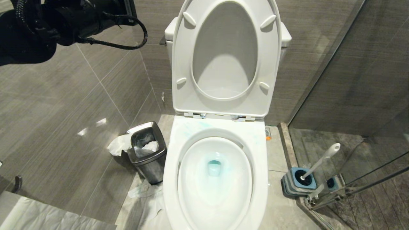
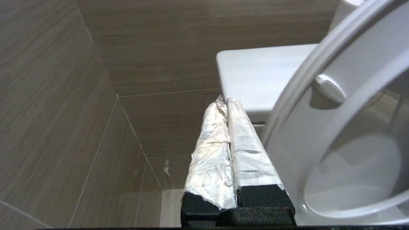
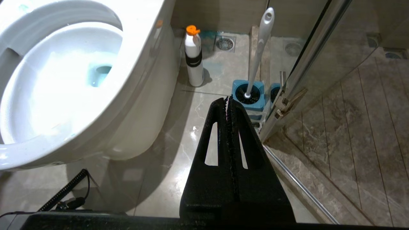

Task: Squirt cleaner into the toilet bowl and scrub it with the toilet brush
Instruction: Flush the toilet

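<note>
Left gripper [image 2: 225,101], tape-wrapped fingers pressed together on nothing, raised beside the upright lid of the glossy white ceramic toilet bowl [image 1: 216,179]. Right gripper [image 3: 227,99] likewise closed and empty, low on the bowl's other side. Blue-tinted water in the basin. Slim white toilet brush [image 1: 319,161] standing in square blue-and-grey holder [image 1: 295,185] beside the bowl, against glass door [image 1: 367,80]; white orange-capped bottle [image 3: 194,60] nearby. Square steel bin [image 1: 147,151] holding crumpled paper opposite. Grey tile.

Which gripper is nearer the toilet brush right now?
Right. The right gripper hangs just short of the toilet brush; the left gripper is up beside the tank, across the toilet.
</note>
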